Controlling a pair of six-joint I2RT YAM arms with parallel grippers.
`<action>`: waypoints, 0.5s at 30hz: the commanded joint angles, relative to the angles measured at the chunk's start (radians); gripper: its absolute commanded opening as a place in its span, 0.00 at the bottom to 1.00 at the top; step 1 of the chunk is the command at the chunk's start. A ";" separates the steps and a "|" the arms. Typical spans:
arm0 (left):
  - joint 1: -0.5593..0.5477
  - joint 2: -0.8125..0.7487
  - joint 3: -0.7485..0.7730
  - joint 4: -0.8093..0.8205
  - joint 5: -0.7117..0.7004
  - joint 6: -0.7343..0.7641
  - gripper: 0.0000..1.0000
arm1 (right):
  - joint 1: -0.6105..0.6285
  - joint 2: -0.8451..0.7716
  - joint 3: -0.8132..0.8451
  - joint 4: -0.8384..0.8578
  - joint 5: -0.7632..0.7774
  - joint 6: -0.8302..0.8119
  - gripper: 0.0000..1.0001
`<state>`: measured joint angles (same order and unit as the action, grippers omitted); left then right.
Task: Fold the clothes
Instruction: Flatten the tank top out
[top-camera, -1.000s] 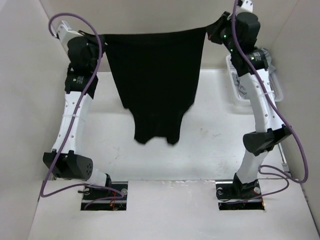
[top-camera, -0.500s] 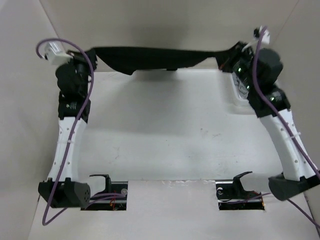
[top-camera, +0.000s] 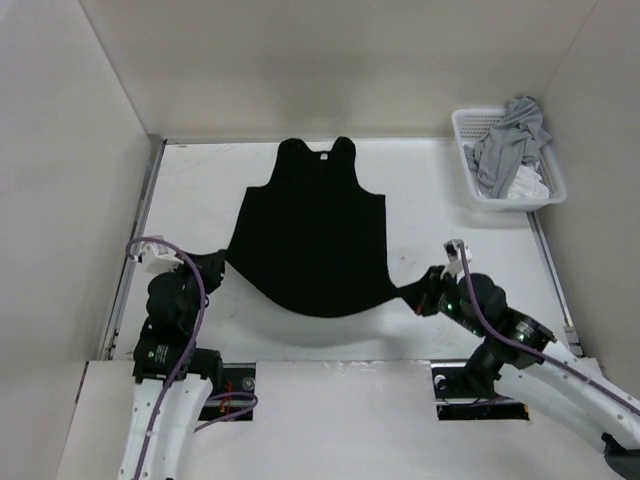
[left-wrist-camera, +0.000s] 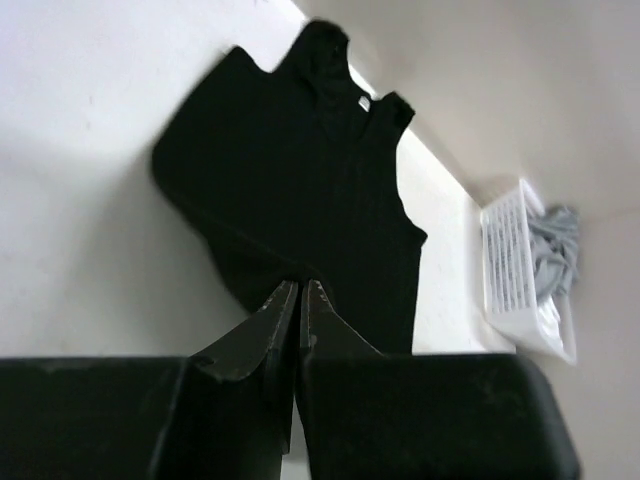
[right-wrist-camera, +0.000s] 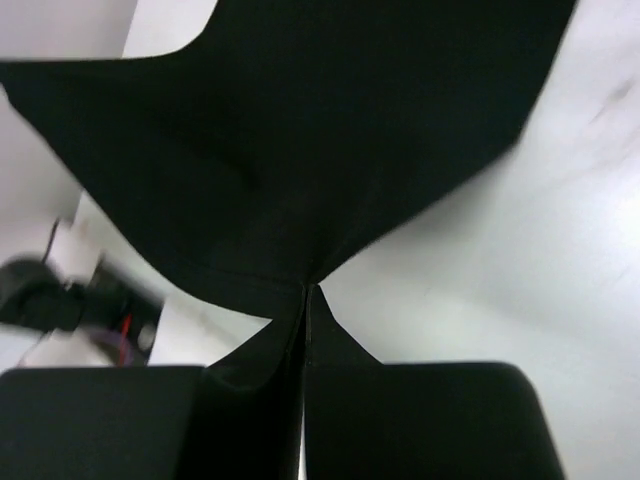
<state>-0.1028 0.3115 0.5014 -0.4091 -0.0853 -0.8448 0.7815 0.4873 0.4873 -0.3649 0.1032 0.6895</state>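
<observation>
- The black garment (top-camera: 310, 230) is partly on the middle of the table (top-camera: 200, 180), with the neck at the far side and the hem near, held up in the air, to be folded.
- The left gripper (top-camera: 213, 263) is clamped shut on the near-left hem corner.
- The right gripper (top-camera: 428, 295) is pinched shut on the near-right corner.
- The hem is drawn outward between them, probably to smooth out wrinkles.
- The basket (top-camera: 466, 160) of grey clothing (top-camera: 505, 140) is set far right, well apart.
</observation>
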 joint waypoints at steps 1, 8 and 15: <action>-0.053 -0.084 0.058 -0.276 0.007 -0.052 0.02 | 0.148 -0.075 -0.042 -0.092 0.070 0.175 0.00; -0.048 -0.241 0.158 -0.501 -0.063 -0.100 0.01 | 0.506 -0.086 0.010 -0.296 0.289 0.403 0.00; -0.005 0.106 0.077 0.026 -0.114 -0.099 0.01 | 0.047 0.342 0.186 0.148 0.149 0.000 0.00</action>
<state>-0.1226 0.2512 0.6037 -0.6880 -0.1505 -0.9287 1.0107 0.6945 0.5941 -0.5083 0.3145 0.8684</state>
